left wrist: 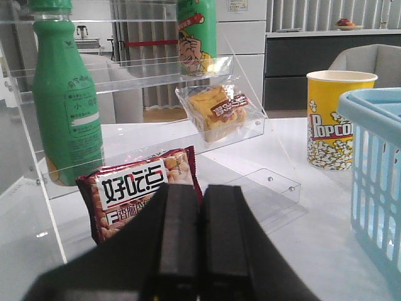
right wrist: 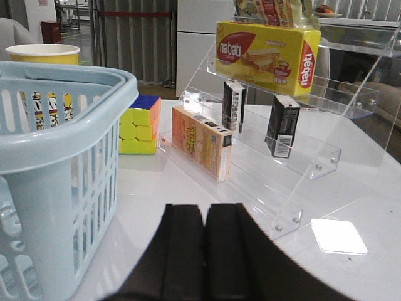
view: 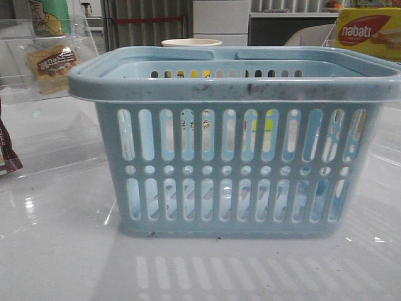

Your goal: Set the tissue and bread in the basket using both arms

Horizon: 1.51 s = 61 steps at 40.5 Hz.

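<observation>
Front view: The basket [view: 235,141] stands upright on the white surface [view: 62,257], filling most of the frame. The bread [view: 52,66] sits on a clear acrylic shelf [view: 19,63] to the left of and behind the basket, well apart from it. A yellow nabati box [view: 368,32] shows at the upper right. Neither arm is visible here.

Left wrist view: The left gripper [left wrist: 200,251] has its two black fingers [left wrist: 177,238] pressed together with nothing between them. Just beyond them, a maroon snack packet [left wrist: 141,191] leans on the lower step of the acrylic shelf [left wrist: 156,69]. The bread [left wrist: 218,110] rests tilted on the step above, below a green can [left wrist: 196,34]. A green bottle [left wrist: 66,94] stands at the shelf's near end. A popcorn cup [left wrist: 337,119] stands on the surface beside the basket [left wrist: 376,163].

Right wrist view: The right gripper [right wrist: 205,251] also has its fingers [right wrist: 183,244] closed together and holding nothing. The basket [right wrist: 59,157] is on one side; a puzzle cube [right wrist: 139,124] lies just past it. A second acrylic shelf [right wrist: 313,157] carries an orange box [right wrist: 200,141], two small dark packs with whitish tops [right wrist: 282,125], and the nabati box [right wrist: 266,45] on the upper step. Which dark pack is the tissue cannot be determined.
</observation>
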Tool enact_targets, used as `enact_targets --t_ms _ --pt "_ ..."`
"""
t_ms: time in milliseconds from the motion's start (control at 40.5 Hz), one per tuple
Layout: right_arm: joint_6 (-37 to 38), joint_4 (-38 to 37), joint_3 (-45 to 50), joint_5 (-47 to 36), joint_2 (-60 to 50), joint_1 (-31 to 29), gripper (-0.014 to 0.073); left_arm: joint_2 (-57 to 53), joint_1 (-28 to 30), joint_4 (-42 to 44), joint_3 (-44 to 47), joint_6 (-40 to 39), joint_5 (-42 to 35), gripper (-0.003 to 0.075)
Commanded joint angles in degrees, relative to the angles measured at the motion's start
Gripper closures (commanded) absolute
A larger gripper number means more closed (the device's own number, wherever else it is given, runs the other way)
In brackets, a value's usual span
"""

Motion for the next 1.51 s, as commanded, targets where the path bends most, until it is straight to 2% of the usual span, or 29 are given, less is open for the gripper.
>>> enact_targets --t_ms 0,642,987,1234,1481 --pt "-0.19 -0.35 -0.24 -5.34 -1.11 -0.02 0.0566 -0.99 -0.47 0.0 0.45 -0.08 -5.18 0.0627" --pt "-0.19 -0.35 -0.24 -5.4 -1.11 -0.02 0.0566 -0.99 -0.47 0.0 0.45 -0.08 -5.18 0.0627" --pt "-0.19 -0.17 -1.34 -8.48 -1.11 -0.02 0.0566 -0.99 -0.47 0.0 -0.34 -0.08 -10.33 0.0627" --pt "-0.19 0.58 -13.88 -1.65 -0.79 -0.02 0.0566 0.12 -0.47 0.0 -12.53 -0.08 -7.62 0.0627" --pt "-0.19 0.58 -29.82 8.12 5.84 -0.02 0.0566 8.71 -0.47 0.0 -30.49 -0.08 4.45 0.0627"
